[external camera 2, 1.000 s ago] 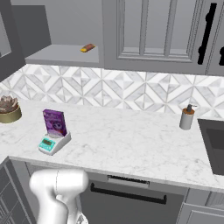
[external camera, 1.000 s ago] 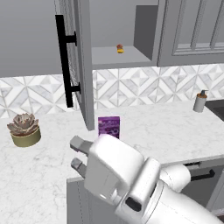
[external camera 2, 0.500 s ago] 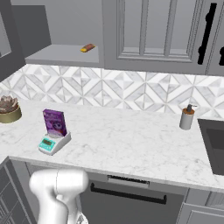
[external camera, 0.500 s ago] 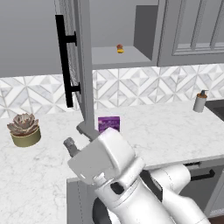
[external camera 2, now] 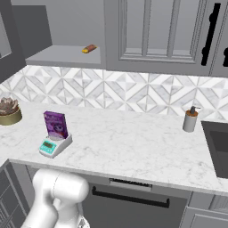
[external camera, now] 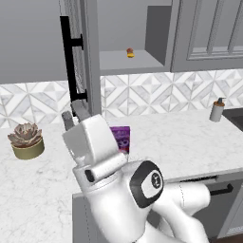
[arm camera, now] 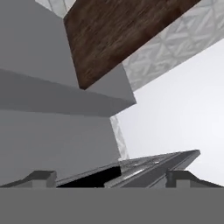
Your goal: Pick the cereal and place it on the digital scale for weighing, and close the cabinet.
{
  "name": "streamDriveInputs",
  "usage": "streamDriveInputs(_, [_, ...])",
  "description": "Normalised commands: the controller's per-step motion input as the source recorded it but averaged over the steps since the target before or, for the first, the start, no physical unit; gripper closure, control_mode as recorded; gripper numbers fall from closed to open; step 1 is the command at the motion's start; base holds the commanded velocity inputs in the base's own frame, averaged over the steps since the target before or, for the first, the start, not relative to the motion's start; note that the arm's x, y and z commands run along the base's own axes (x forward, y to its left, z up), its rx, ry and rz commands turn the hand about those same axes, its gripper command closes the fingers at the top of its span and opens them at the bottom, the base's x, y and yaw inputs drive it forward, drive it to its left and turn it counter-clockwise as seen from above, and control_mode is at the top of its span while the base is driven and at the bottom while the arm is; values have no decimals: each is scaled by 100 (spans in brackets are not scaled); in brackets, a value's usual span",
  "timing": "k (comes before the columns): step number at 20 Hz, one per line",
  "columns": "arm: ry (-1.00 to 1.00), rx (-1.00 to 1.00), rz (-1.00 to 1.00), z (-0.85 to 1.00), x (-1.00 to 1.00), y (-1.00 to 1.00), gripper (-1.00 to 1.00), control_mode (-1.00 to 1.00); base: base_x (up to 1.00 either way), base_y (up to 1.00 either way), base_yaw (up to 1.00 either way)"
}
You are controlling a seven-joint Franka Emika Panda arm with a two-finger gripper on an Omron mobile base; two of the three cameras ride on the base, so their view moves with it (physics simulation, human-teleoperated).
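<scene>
tool (external camera: 75, 113) wide open, holds nothing | cereal (external camera 2: 55, 124) sits on digital scale (external camera 2: 54, 145), below & behind tool | cabinet (external camera: 79, 57) door open, just above tool | risk: tool slips off door edge, door stays open

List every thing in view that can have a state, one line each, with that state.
cabinet: door open, swung out over the counter.
cereal: upright on the digital scale.
digital scale: on the counter, carrying the cereal.
gripper: open, empty, beside the cabinet door's lower edge.
small orange-red item: lying on the open shelf.
</scene>
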Motion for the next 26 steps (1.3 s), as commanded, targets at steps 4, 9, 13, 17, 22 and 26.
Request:
streamDriveInputs(4, [-10, 40, -55, -91, -42, 45, -100, -100, 0, 0, 0])
streamDriveInputs(9, [5, 61, -8, -100, -9, 0, -100, -100, 0, 0, 0])
streamDriveInputs(13, [19, 57, 0, -100, 0, 23, -100, -100, 0, 0, 0])
streamDriveInputs(17, [20, 52, -1, -70, 11, 18, -100, -100, 0, 0, 0])
streamDriveInputs(22, [42, 4, -8, 0, 31, 13, -100, -100, 0, 0, 0])
streamDriveInputs(26, [62, -10, -19, -4, 46, 39, -100, -100, 0, 0, 0])
